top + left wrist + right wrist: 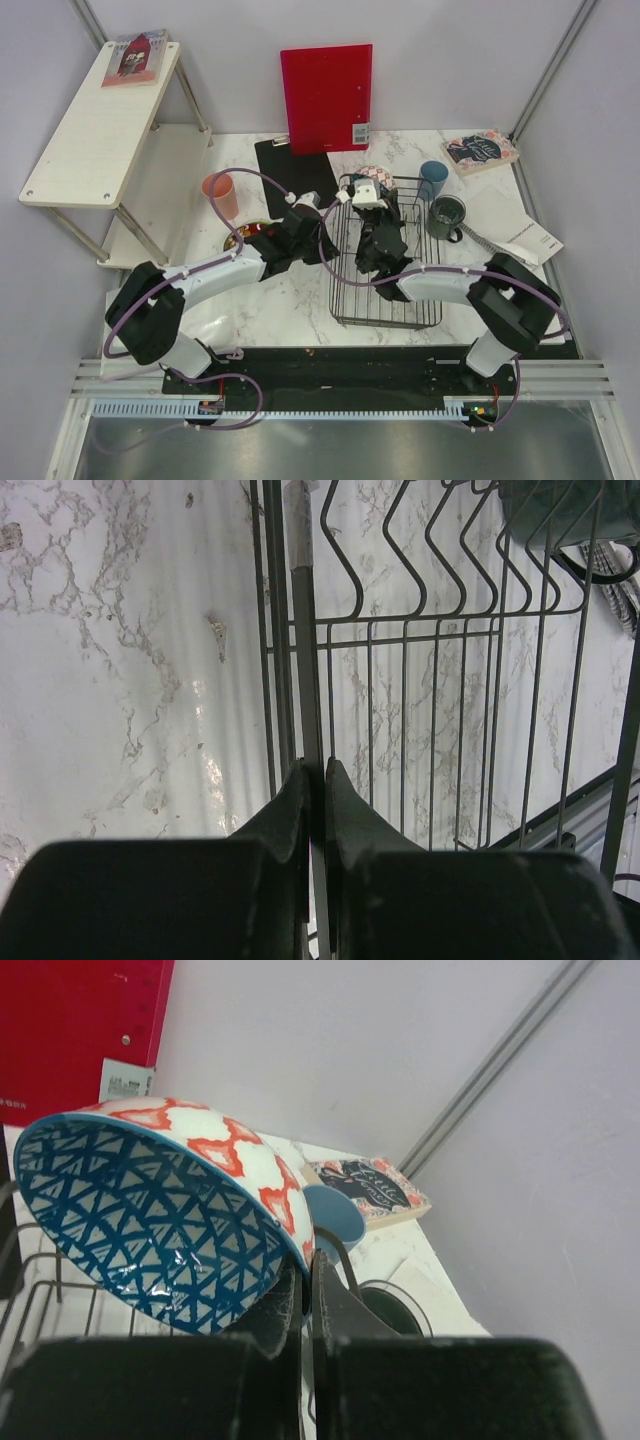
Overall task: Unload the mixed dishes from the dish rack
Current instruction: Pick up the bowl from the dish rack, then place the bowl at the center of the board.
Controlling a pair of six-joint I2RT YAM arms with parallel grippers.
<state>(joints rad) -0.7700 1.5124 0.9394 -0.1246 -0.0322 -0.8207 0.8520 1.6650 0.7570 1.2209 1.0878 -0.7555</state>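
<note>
Arms forward; left pincer (313, 772) tight on dish rack (402, 632) edge, right pincer (308, 1260) tight on bowl (150, 1222) rim.

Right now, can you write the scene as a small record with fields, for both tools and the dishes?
left tool: shut on a side wire of the dish rack
right tool: shut on the rim of the blue patterned bowl
bowl: tilted, above the rack's far end
outside rack: pink cup, light blue cup, dark grey mug
</note>
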